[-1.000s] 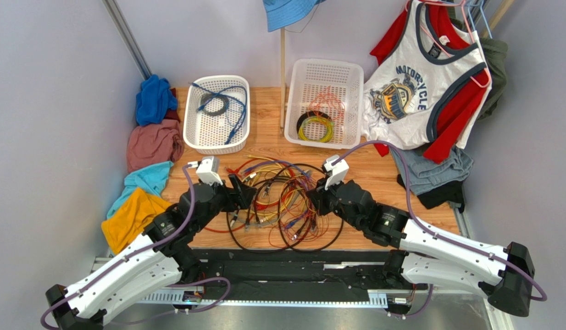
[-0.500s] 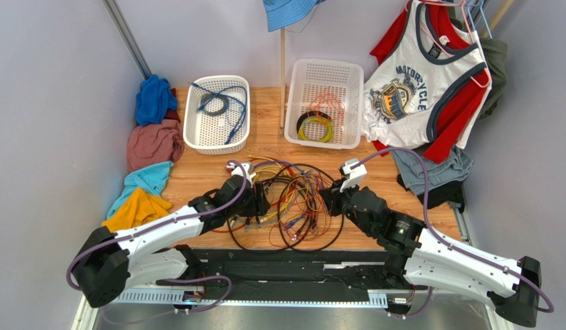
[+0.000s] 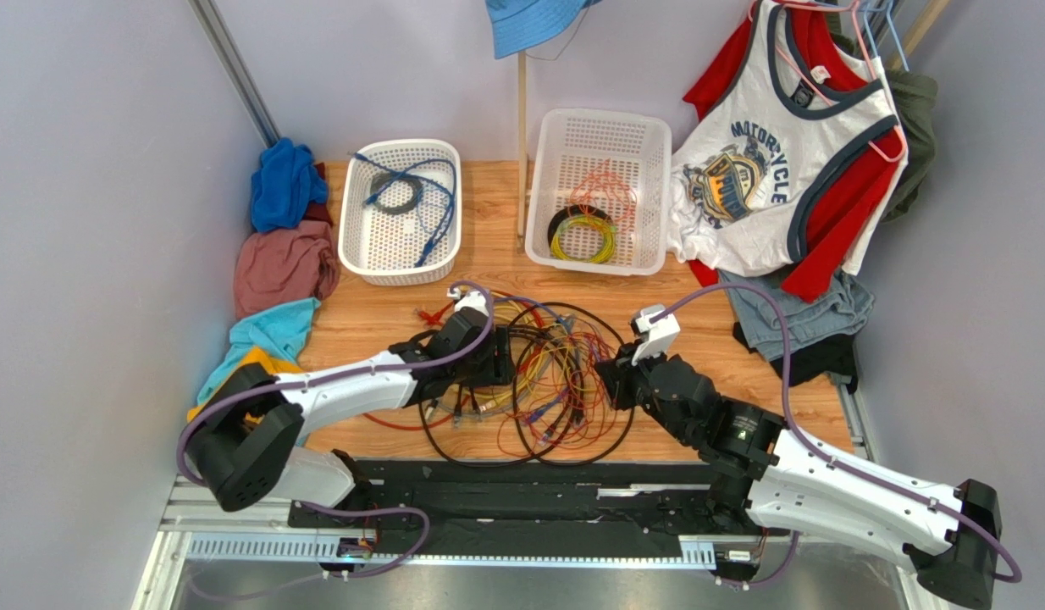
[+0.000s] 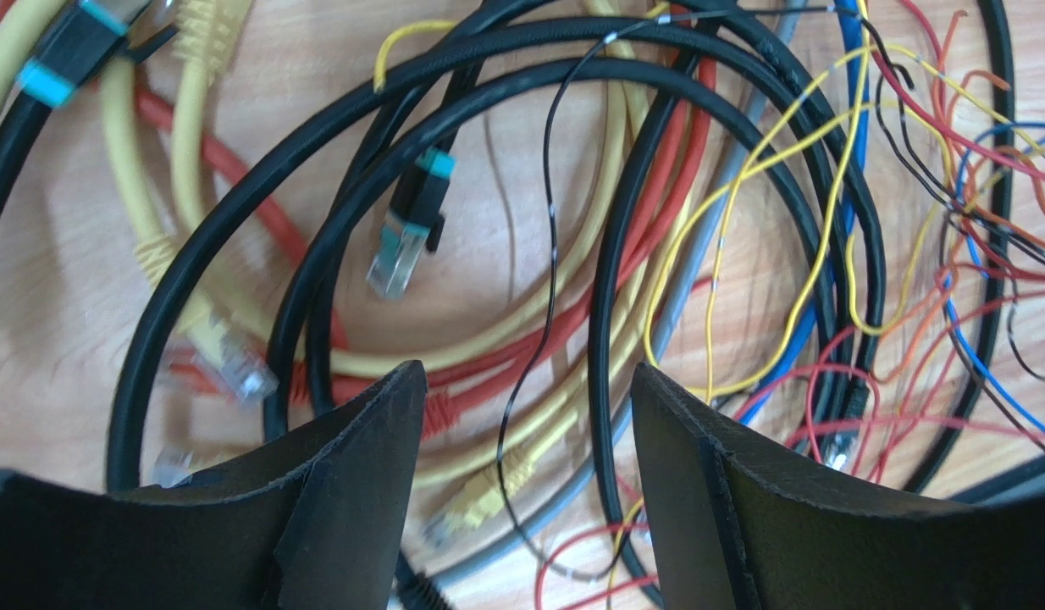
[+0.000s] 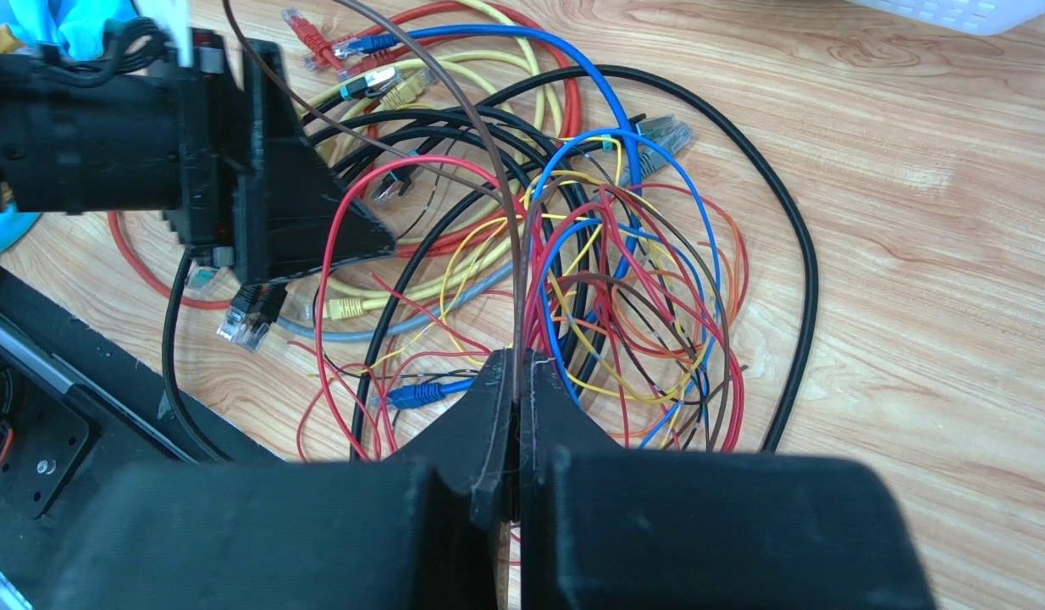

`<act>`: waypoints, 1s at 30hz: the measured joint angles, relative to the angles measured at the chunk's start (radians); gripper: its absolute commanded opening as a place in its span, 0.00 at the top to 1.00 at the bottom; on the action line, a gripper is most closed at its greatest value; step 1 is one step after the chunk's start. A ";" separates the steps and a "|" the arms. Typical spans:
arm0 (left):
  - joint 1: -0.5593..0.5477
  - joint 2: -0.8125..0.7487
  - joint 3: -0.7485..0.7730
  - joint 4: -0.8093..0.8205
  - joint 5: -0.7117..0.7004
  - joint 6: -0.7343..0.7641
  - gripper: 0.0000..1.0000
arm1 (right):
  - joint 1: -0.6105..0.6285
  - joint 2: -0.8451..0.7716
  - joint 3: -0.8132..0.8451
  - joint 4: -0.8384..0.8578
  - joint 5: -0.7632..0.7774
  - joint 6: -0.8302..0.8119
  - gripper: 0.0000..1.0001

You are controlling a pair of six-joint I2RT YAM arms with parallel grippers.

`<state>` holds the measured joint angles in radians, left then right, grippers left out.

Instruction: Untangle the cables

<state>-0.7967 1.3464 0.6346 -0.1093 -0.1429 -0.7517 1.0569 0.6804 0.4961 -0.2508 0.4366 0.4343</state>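
The cables [image 3: 530,381] sit in one big messy heap mid-table, toward the front edge of the wood table [image 3: 490,273], right btw the two arms. It's a mix of thick black, yellow, red and grey leads w/ clear plugs, plus loads of skinny red, blue, yellow and orange wires looped thru each other. A couple of big black loops ring most of the heap.

The left pincer [image 4: 525,369] reaches in from the left and hangs over the left part of the heap. Its jaws are spread fairly wide w/ nothing gripped, just black, red and yellow leads showing in the gap below. A black lead w/ a clear plug [image 4: 394,261] lies just past the tips.

The right pincer [image 5: 515,362] is at the right edge of the heap, jaws closed tight. A thin brown wire [image 5: 496,165] runs straight down into the seam btw them, so it looks pinched there. Can't tell if any of the red ones are caught too.

At the back, the left basket [image 3: 362,248] has a blue lead and a small dark coil in it. The right basket [image 3: 547,165] holds a yellow/black coil and some orange wire. There's a clothes pile [image 3: 280,267] along the left wall and a printed top [image 3: 769,165] hanging on the right.
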 measured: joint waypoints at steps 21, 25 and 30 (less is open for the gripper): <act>0.000 0.113 -0.008 0.096 0.017 0.010 0.31 | 0.000 -0.200 0.024 -0.127 0.002 0.027 1.00; 0.000 0.100 -0.016 0.105 0.020 0.012 0.25 | 0.000 -0.212 0.029 -0.142 0.001 0.033 1.00; 0.000 0.077 -0.034 0.105 0.014 0.019 0.31 | 0.000 -0.212 0.029 -0.158 0.000 0.041 1.00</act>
<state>-0.7967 1.4239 0.6010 -0.0040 -0.1287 -0.7326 1.0569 0.4683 0.5251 -0.4084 0.4370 0.4755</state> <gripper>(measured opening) 0.740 0.011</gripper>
